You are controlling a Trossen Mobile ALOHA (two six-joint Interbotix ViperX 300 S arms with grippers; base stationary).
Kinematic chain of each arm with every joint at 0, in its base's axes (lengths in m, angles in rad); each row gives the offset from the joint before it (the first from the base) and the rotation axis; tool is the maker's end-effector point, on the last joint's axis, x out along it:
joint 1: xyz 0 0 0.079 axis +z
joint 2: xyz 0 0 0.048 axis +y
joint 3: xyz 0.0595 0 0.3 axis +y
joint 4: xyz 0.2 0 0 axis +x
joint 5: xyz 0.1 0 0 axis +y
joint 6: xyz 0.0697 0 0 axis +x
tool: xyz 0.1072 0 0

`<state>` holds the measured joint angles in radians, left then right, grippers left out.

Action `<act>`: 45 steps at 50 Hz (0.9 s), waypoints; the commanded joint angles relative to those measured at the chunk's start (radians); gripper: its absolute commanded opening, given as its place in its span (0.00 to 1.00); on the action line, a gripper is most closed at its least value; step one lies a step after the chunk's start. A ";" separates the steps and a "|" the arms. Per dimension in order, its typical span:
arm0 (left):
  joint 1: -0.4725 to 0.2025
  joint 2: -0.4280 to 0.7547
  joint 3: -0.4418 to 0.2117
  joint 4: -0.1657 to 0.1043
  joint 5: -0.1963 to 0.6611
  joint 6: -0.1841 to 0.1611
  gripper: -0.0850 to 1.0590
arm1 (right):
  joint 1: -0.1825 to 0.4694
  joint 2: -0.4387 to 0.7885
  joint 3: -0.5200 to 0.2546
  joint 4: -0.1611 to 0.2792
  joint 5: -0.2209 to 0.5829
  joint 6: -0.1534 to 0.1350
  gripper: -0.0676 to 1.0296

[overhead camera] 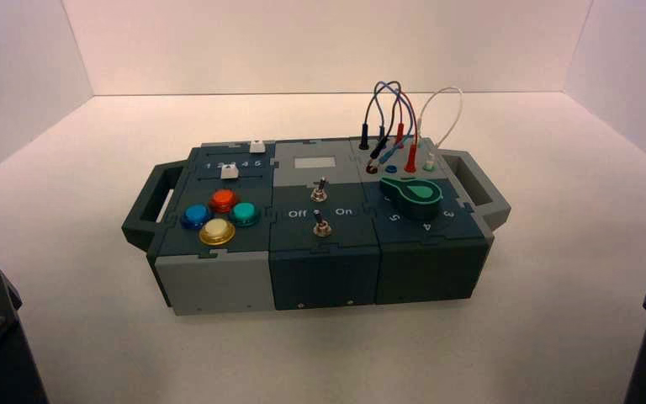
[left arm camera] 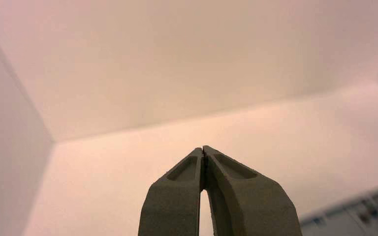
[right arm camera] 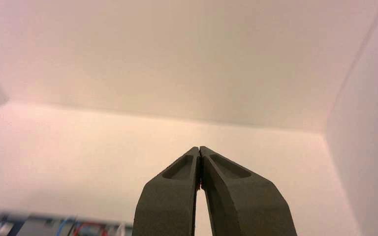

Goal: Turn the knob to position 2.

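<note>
The high view looks down on the box [overhead camera: 320,227]; both wrist views face the walls, the box at their edge.

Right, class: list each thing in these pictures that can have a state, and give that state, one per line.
Left tool: shut, empty, moving, away from the box.
Right tool: shut, empty, moving, away from the box.
Round dark-green knob: untouched, pointer tip towards the box's middle.
Two small metal toggle switches: untouched, positions unclear.
Four round coloured push buttons: nothing pressing them.
Coloured wires: plugged into the box's far right corner.
</note>
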<state>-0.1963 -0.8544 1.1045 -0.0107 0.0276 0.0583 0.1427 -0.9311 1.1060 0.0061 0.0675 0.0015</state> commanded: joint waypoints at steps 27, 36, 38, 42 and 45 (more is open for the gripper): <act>-0.396 0.161 -0.140 -0.035 0.520 0.002 0.05 | 0.301 0.255 -0.160 0.249 0.551 0.002 0.04; -0.448 0.172 -0.135 -0.040 0.545 0.002 0.05 | 0.377 0.308 -0.155 0.302 0.586 0.002 0.04; -0.457 0.183 -0.133 -0.037 0.545 0.000 0.05 | 0.394 0.330 -0.156 0.310 0.586 0.002 0.04; -0.471 0.212 -0.130 -0.037 0.545 0.000 0.05 | 0.439 0.394 -0.166 0.321 0.586 0.002 0.04; -0.476 0.221 -0.130 -0.037 0.545 0.000 0.05 | 0.451 0.417 -0.172 0.322 0.584 0.002 0.04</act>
<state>-0.6581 -0.6519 0.9940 -0.0491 0.5768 0.0583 0.5553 -0.5614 0.9725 0.3175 0.6565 0.0015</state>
